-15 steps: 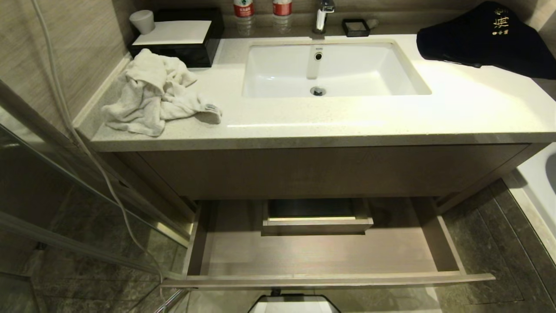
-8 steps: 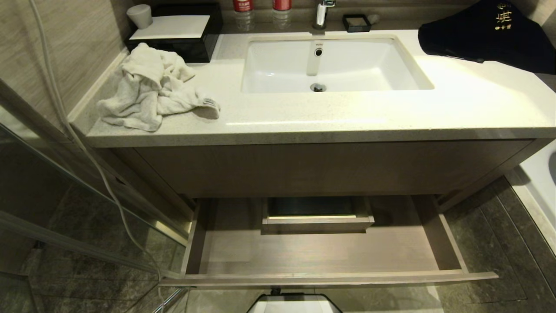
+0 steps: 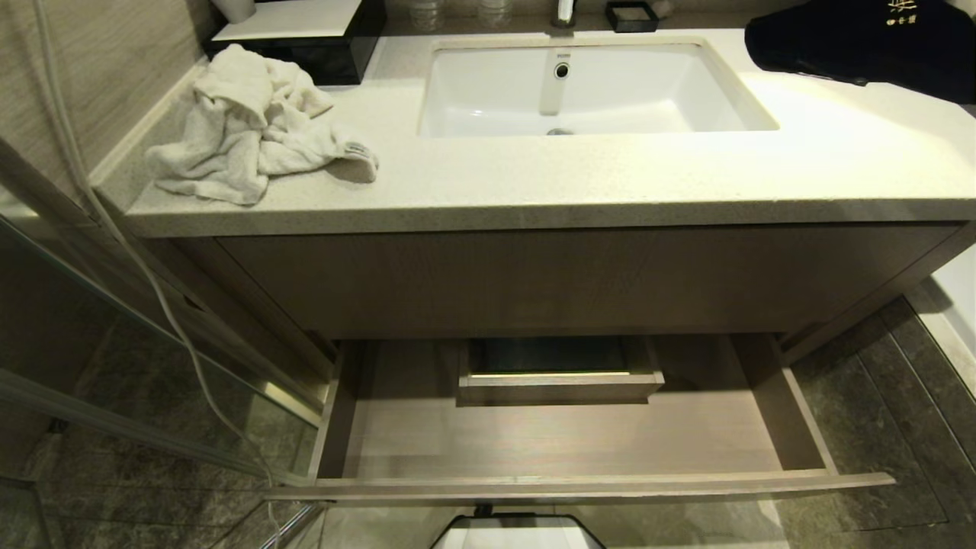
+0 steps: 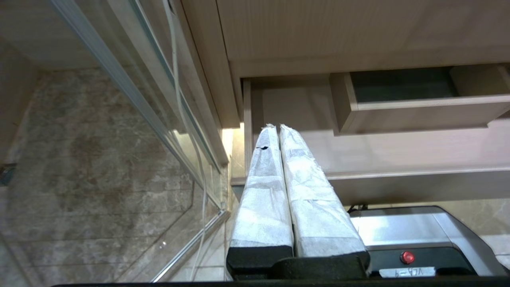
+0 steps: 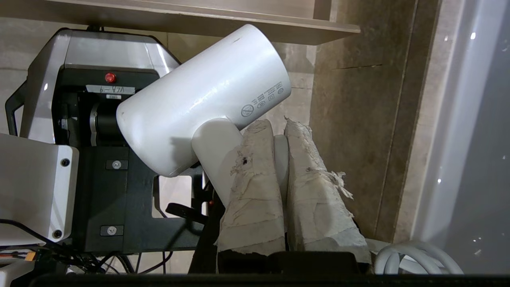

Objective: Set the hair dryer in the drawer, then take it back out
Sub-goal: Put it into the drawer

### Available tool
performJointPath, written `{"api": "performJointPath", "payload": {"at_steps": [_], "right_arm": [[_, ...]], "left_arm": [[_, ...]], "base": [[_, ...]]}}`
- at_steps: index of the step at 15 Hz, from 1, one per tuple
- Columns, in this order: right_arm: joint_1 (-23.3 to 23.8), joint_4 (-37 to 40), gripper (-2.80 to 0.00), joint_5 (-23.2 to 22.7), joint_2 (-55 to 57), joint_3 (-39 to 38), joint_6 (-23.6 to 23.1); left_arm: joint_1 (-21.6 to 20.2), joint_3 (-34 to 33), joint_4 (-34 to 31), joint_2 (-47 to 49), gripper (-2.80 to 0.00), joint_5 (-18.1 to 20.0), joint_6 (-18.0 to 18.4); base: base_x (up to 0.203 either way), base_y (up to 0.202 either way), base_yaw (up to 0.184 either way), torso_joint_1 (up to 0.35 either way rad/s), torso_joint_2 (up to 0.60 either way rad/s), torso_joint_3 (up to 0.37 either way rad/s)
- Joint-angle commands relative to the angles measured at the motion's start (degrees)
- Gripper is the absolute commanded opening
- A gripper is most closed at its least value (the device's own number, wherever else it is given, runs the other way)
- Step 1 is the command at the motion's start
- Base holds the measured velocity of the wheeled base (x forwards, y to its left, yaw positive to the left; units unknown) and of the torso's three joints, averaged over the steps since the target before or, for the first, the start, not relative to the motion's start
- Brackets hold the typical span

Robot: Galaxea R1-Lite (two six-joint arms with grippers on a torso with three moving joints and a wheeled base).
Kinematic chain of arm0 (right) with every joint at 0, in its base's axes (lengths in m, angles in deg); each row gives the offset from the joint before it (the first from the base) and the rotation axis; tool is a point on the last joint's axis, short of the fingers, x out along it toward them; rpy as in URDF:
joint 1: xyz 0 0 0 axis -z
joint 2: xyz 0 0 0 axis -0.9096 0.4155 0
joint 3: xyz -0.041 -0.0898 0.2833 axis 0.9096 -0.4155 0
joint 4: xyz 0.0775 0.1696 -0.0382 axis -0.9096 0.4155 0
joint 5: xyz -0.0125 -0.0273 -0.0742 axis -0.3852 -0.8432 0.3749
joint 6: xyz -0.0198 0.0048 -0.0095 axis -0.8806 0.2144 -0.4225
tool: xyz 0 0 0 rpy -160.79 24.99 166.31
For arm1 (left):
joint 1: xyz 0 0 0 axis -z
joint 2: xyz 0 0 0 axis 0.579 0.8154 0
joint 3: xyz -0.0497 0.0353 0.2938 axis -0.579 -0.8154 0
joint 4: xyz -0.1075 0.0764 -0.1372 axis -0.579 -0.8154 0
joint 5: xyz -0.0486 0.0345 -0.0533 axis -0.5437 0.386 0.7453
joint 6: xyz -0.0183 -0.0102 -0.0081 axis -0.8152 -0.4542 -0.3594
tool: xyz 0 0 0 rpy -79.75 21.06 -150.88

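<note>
The drawer (image 3: pixel 579 484) stands pulled out under the vanity, its beige floor bare around a boxed cutout (image 3: pixel 559 377). No arm shows in the head view. In the right wrist view my right gripper (image 5: pixel 279 127) is shut on the slim white handle of the hair dryer (image 5: pixel 203 99), whose thick white barrel tilts out over my base, below the drawer's front edge (image 5: pixel 199 22). Its bundled cord (image 5: pixel 414 259) lies by the wrist. My left gripper (image 4: pixel 277 127) is shut and empty, parked low by the drawer's left front corner (image 4: pixel 245 179).
On the counter (image 3: pixel 610 175) lie a crumpled white towel (image 3: pixel 244 126), a sink (image 3: pixel 587 88), a dark cloth (image 3: pixel 862 46) and a black tray (image 3: pixel 305 38). A glass partition (image 3: pixel 114 366) and a hanging cable (image 3: pixel 122 236) stand at the left. A white tub edge (image 5: pixel 466 131) lies to the right.
The whole head view has shifted: the counter has slid up and the drawer looks closer, so the camera has dropped and tipped. Nothing on the vanity has moved.
</note>
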Motion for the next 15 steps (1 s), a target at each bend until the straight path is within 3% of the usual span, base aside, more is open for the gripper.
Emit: {"api": "performJointPath", "payload": {"at_steps": [1, 10, 15], "right_arm": [[0.00, 0.40, -2.80, -0.07, -0.10, -0.10, -0.13], [0.00, 0.36, -2.80, 0.02, -0.16, -1.15, -0.04], [0.09, -0.84, -2.80, 0.19, 1.50, -1.15, 0.83]], "left_arm": [[0.00, -0.09, -0.01, 0.06, -2.80, -0.01, 0.01], [0.00, -0.09, -0.01, 0.06, -2.80, -0.01, 0.01], [0.00, -0.09, -0.01, 0.06, -2.80, -0.01, 0.01]], "base": [[0.000, 0.000, 0.000, -0.310, 0.53, 0.204], [0.000, 0.000, 0.000, -0.321, 0.50, 0.168], [0.000, 0.000, 0.000, 0.004, 0.13, 0.161]]}}
